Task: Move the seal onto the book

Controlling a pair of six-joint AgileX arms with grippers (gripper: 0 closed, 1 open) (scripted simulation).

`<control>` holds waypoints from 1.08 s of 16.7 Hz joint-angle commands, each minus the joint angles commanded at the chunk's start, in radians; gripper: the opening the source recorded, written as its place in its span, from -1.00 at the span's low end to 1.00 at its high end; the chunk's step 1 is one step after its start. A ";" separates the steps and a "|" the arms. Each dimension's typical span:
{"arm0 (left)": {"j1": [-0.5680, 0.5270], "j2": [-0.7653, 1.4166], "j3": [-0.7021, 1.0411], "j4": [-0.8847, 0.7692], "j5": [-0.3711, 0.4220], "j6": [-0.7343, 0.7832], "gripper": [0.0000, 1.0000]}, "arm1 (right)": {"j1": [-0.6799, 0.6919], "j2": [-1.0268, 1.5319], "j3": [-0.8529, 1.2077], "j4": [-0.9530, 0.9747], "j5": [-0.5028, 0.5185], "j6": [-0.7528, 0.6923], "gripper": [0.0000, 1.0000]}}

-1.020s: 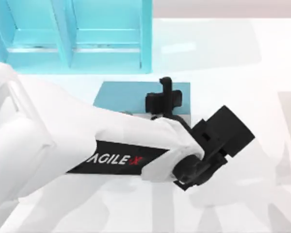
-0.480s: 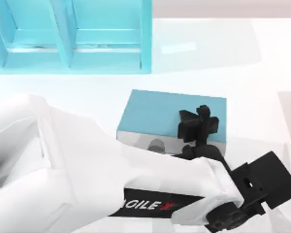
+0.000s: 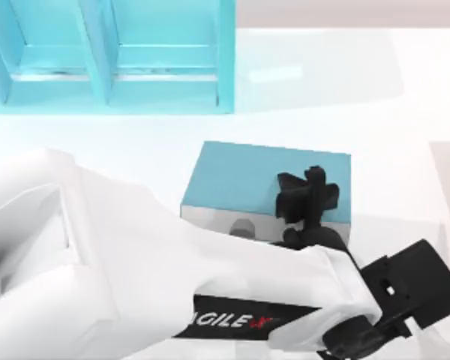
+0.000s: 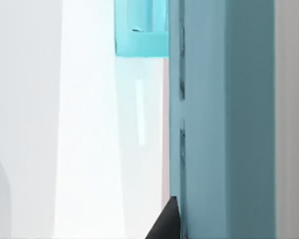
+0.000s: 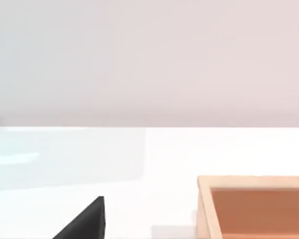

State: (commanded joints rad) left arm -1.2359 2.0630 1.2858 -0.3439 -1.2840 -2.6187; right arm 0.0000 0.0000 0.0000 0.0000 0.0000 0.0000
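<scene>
Perhaps matte left gripper (image 3: 307, 196) over flat book (image 3: 247, 176)

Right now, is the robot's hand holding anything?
It cannot be told. The left gripper is over the teal book, but its black fingers hide whatever might sit between them.

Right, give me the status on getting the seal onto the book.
Done: nothing certain. The bare part of the thick teal book's cover carries no seal. In hand: the left tool is over the book's right side, and the left wrist view shows it close against the teal surface. Left: setting the seal on the cover and backing off. The right tool idles near a wooden box.
</scene>
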 joint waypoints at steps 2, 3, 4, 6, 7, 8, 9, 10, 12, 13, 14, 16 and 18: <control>-0.001 0.000 0.001 -0.004 -0.001 -0.003 -1.00 | 0.000 0.000 0.000 0.000 0.000 0.000 1.00; -0.001 0.000 0.001 -0.004 -0.001 -0.003 -1.00 | 0.000 0.000 0.000 0.000 0.000 0.000 1.00; 0.004 0.001 -0.004 0.001 0.003 -0.001 -1.00 | 0.000 0.000 0.000 0.000 0.000 0.000 1.00; 0.004 0.009 -0.009 0.017 0.002 -0.001 -1.00 | 0.000 0.000 0.000 0.000 0.000 0.000 1.00; 0.004 0.020 -0.015 0.035 0.002 -0.001 -1.00 | 0.000 0.000 0.000 0.000 0.000 0.000 1.00; 0.003 0.032 -0.023 0.056 0.003 0.000 -1.00 | 0.000 0.000 0.000 0.000 0.000 0.000 1.00; 0.003 0.045 -0.031 0.077 0.004 0.000 -1.00 | 0.000 0.000 0.000 0.000 0.000 0.000 1.00; 0.004 0.056 -0.038 0.095 0.004 0.001 -1.00 | 0.000 0.000 0.000 0.000 0.000 0.000 1.00; 0.004 0.064 -0.044 0.108 0.004 0.002 -1.00 | 0.000 0.000 0.000 0.000 0.000 0.000 1.00; 0.004 0.064 -0.044 0.108 0.004 0.002 -1.00 | 0.000 0.000 0.000 0.000 0.000 0.000 1.00; 0.004 0.064 -0.044 0.108 0.004 0.002 -1.00 | 0.000 0.000 0.000 0.000 0.000 0.000 1.00; 0.004 0.064 -0.044 0.108 0.004 0.002 -0.70 | 0.000 0.000 0.000 0.000 0.000 0.000 1.00; 0.004 0.064 -0.044 0.108 0.004 0.002 -0.40 | 0.000 0.000 0.000 0.000 0.000 0.000 1.00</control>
State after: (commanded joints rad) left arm -1.2320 2.1269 1.2421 -0.2364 -1.2803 -2.6165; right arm 0.0000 0.0000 0.0000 0.0000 0.0000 0.0000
